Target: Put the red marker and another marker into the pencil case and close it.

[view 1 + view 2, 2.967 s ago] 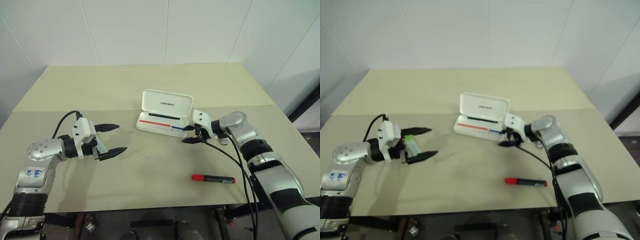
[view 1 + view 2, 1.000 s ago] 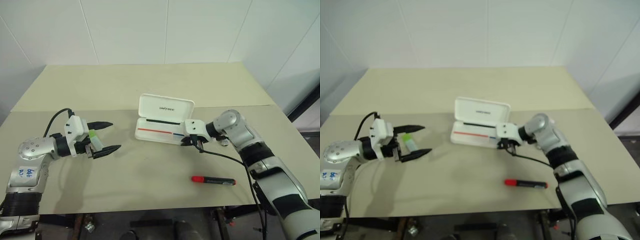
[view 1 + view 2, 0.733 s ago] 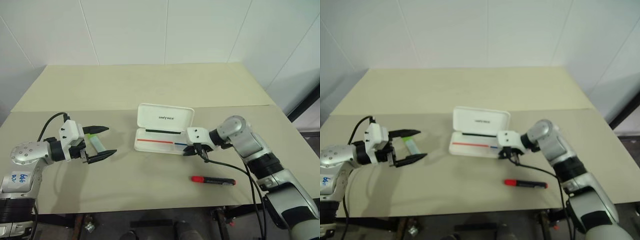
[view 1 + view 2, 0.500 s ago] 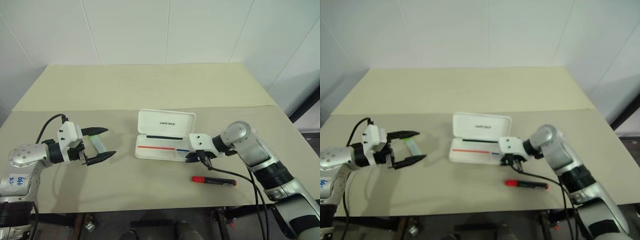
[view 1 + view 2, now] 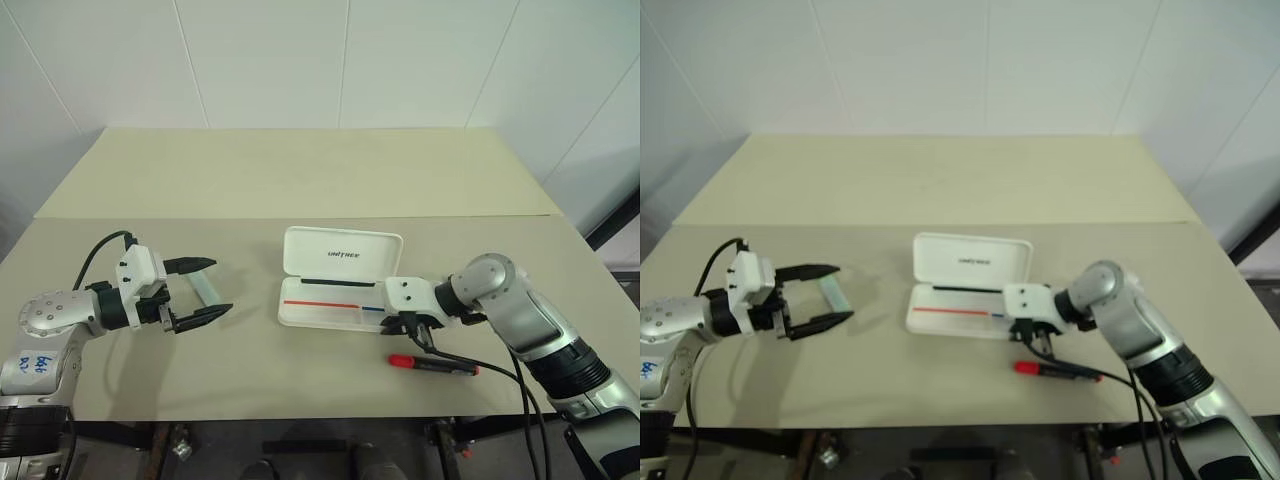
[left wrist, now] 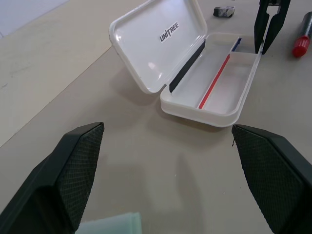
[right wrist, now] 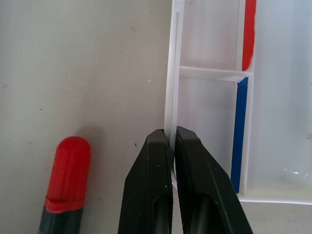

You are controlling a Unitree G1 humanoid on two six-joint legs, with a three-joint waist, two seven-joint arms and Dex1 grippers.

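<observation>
dragged nearer the red marker (image 5: 433, 365), the pencil case (image 5: 335, 300) sits open; right gripper (image 7: 171, 146) pinches its front wall; left gripper (image 5: 203, 290) gapes wide, empty.

A pale beige counter (image 5: 300, 170) ran back to white panelled walls (image 5: 270, 60) with thin seams between the panels. A seam crossed the counter's top from side to side. Below its front edge, dark floor (image 5: 300, 465) showed.
</observation>
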